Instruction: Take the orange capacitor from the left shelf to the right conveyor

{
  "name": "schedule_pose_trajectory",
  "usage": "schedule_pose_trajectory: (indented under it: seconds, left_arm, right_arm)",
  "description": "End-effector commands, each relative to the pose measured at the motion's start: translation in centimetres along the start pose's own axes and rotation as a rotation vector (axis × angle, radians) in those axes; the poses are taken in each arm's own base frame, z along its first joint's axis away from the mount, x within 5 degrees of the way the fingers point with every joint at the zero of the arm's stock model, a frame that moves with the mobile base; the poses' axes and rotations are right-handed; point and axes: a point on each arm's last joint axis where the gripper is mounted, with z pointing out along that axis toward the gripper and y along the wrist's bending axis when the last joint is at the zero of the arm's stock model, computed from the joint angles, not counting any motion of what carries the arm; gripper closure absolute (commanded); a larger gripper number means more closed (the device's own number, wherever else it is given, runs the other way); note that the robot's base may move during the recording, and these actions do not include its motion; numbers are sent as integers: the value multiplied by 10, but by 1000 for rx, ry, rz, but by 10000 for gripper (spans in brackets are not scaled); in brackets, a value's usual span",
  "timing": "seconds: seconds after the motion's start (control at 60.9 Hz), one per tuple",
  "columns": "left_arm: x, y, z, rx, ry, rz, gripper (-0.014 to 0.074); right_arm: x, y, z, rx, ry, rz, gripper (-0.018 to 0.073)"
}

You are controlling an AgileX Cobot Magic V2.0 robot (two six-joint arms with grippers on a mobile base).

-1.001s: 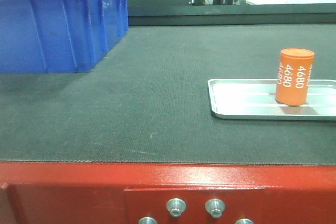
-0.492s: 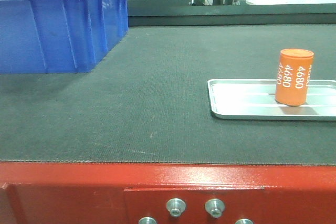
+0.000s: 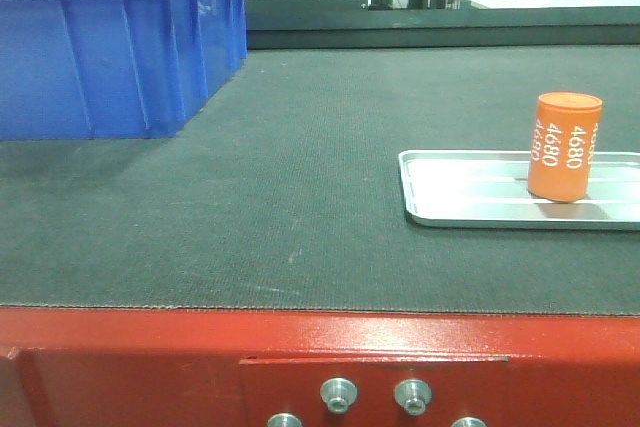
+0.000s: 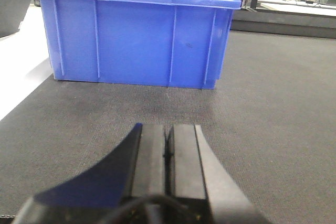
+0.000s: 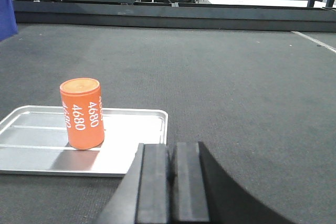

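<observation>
The orange capacitor stands upright in a shallow silver tray on the dark grey conveyor belt with a red front frame. It also shows in the right wrist view, left of and beyond my right gripper, which is shut and empty. My left gripper is shut and empty above the belt, short of a blue bin. The steel shelf is out of view.
The blue bin sits at the belt's back left. A black frame runs along the belt's far edge, with desks and chairs behind. A white surface borders the belt at the left.
The front view has shifted slightly, so the capacitor and tray sit a few pixels further right. Nothing else has moved but my right gripper, which is lower now.
</observation>
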Motion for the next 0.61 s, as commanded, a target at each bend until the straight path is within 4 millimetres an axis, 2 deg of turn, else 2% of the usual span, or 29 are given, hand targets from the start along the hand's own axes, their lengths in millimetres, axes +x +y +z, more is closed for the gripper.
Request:
schedule_pose_trajectory:
  seconds: [0.0,0.591]
  left_arm:
    - [-11,-1,-2,15,-113,0,701]
    - [-11,-1,-2,15,-113,0,701]
  right_arm:
    - [-8,0,-1,-3,-99,-10,510]
    - [-8,0,-1,-3,-99,-10,510]
